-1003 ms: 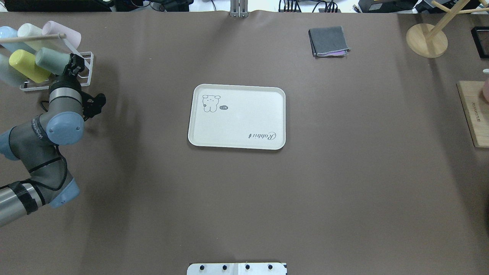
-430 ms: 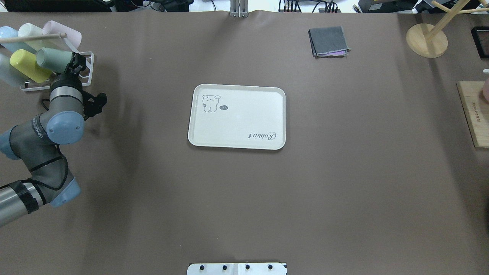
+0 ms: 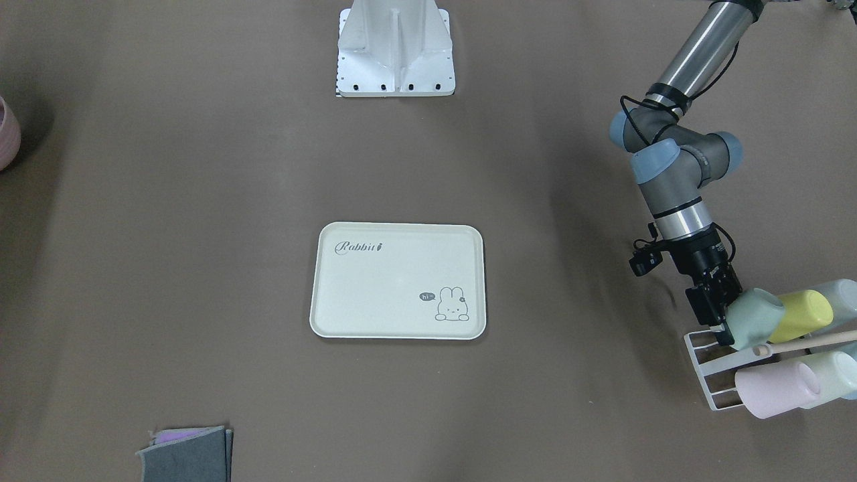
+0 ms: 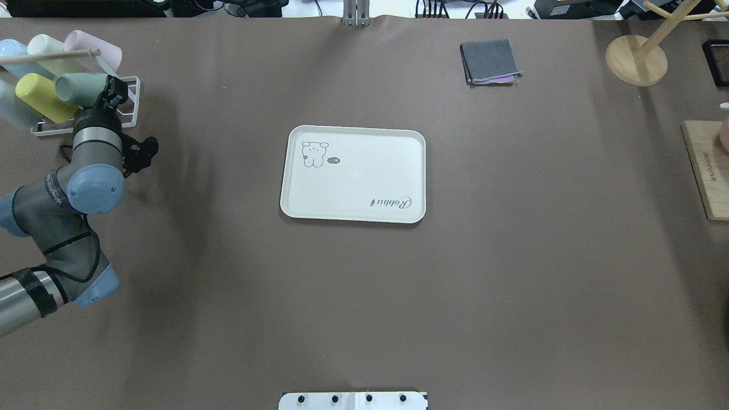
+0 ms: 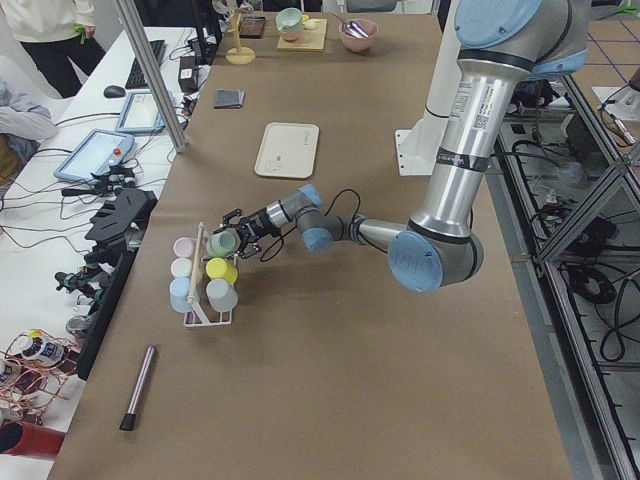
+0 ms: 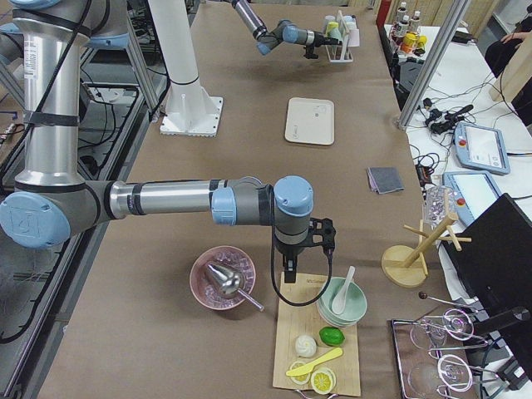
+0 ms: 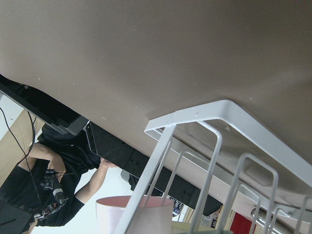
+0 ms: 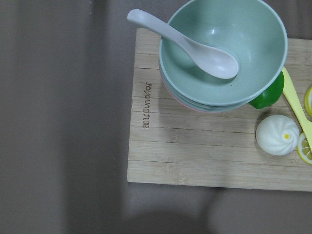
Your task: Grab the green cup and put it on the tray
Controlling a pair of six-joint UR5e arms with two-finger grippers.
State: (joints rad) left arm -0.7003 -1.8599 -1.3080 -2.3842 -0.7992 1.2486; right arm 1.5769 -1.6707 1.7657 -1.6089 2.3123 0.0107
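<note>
Overhead exterior, left claw (image 4: 111,90) at green cup (image 4: 80,89) on rack (image 4: 132,103), upper left, grip too hidden to judge, tray (image 4: 364,171) in middle.

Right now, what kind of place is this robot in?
Probably a robotics lab: a big robot arm works over a table, a control tablet and cables lie on a side bench, and a metal frame post stands nearby.

Left arm (image 4: 85,188) and right arm (image 6: 166,199): silver tubes, grey joints, pale blue round caps. A thin black cable (image 3: 625,107) loops along the left arm, which has a black tape band (image 4: 35,290) and a black tool (image 3: 722,327). White base (image 3: 395,60), black screws (image 3: 383,87).
</note>
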